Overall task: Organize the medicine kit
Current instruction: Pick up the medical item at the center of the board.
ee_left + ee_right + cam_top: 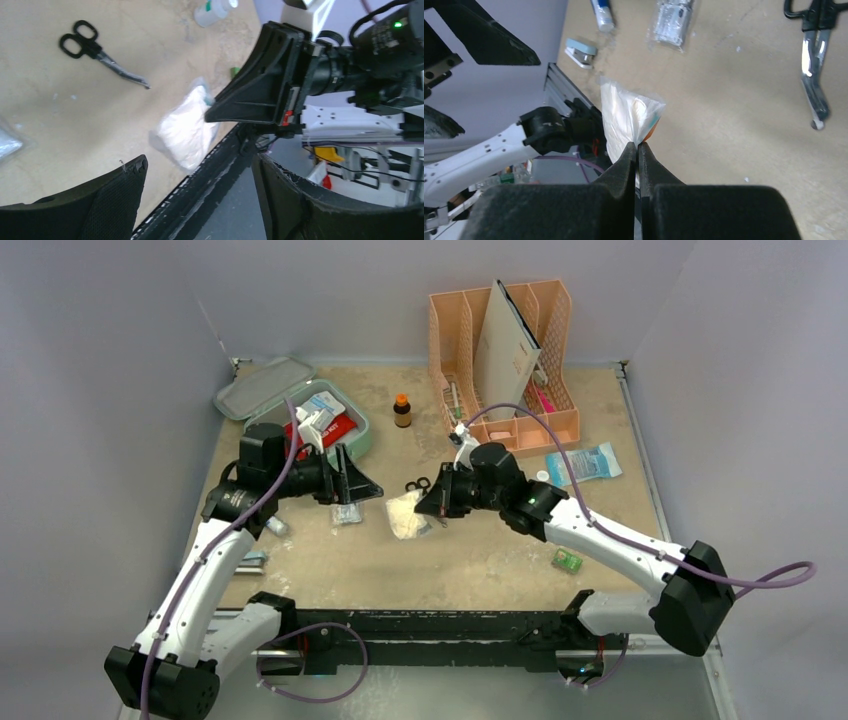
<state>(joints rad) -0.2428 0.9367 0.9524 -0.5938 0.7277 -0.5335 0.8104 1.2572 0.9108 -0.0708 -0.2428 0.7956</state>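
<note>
fingers on the right end effector (637,147) pinch a corner of the white bag (624,112), likely to carry it. the left end effector (200,162) is spread, empty. the open medicine kit (262,388) sits far left on the desk (480,550).

No words or numbers can be read; the red box (336,428) in the medicine kit (364,436), just behind the left end effector (368,485), has white print, too small to make out; the clear bag (624,112) in the right end effector (638,147) has a blurry orange mark.
</note>
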